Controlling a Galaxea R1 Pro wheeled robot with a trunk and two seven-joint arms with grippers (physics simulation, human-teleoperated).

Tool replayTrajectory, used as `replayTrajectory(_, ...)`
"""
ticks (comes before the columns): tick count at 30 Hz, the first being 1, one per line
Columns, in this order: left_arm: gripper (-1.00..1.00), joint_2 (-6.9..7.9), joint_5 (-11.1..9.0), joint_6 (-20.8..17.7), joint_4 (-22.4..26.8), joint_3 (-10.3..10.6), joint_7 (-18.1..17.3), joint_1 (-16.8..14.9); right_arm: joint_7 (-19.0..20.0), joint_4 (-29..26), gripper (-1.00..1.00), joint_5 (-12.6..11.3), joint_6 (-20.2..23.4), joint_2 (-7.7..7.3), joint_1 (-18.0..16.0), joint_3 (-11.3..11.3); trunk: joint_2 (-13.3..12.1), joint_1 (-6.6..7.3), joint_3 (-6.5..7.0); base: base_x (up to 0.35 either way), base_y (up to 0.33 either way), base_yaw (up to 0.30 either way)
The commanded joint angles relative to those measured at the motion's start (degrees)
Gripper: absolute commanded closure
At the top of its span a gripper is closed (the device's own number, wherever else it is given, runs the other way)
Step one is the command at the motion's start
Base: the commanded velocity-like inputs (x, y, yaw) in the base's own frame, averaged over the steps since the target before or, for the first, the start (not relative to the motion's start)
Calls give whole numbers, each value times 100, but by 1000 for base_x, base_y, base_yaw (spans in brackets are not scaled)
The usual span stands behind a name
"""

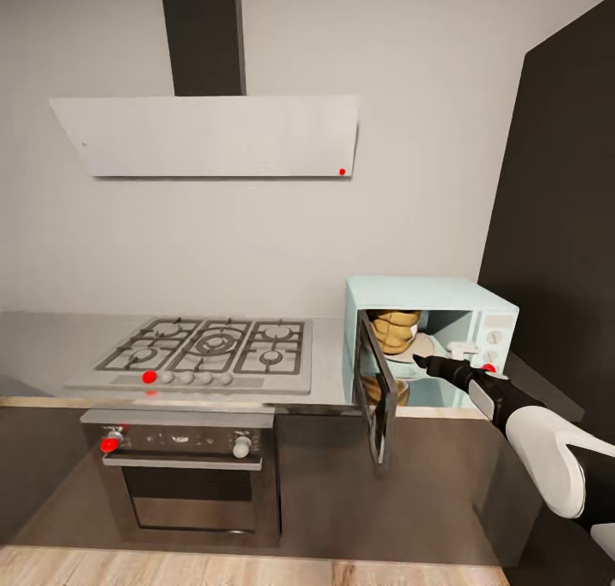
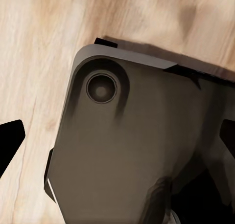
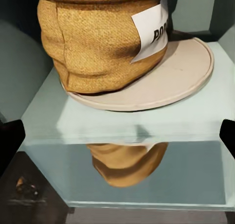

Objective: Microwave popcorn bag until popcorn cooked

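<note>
The popcorn bag (image 3: pixel 93 48) in the microwave (image 1: pixel 444 300) has a white label reading "POP".

popcorn bag (image 3: pixel 98 43) | white label (image 3: pixel 152 31) | reads "POP", cut off

Popcorn bag (image 3: pixel 93 43): coarse woven cloth, matt, with smooth white paper label (image 3: pixel 152 31). Turntable plate (image 3: pixel 181 77): smooth, matt beige. Microwave (image 1: pixel 478 300): glossy pale enamel floor, reflective. Countertop (image 1: pixel 43 347): brushed metal sheen. Floor (image 2: pixel 34 53): light wood grain.
</note>
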State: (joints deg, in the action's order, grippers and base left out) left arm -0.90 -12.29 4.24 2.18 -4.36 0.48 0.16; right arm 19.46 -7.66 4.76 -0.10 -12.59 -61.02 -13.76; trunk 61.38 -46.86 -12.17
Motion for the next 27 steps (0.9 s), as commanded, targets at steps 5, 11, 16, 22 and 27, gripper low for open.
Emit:
replayTrajectory(5,-100,0,1,7,7,-43,2,2,39,13,-100,46,11,-4,-3,-48,4,0,-6,-229,0,0)
replayTrajectory(11,-100,-6,-2,7,9,-39,4,2,57,164,-100,70,48,-53,-6,-28,4,0,-6,-341,0,0)
replayTrajectory(16,-100,-1,0,7,9,-39,4,2,66,-865,-100,76,1577,-67,-7,-69,4,0,-6,-345,0,0)
replayTrajectory(22,-100,-1,-2,7,10,-47,5,2,36,-1810,-100,87,3381,-77,118,-78,4,0,-6,-227,0,0)
replayTrajectory(27,-100,-6,-2,7,10,-48,5,2,4,-781,-100,919,2776,-186,1047,-77,4,0,-6,-9,0,0)
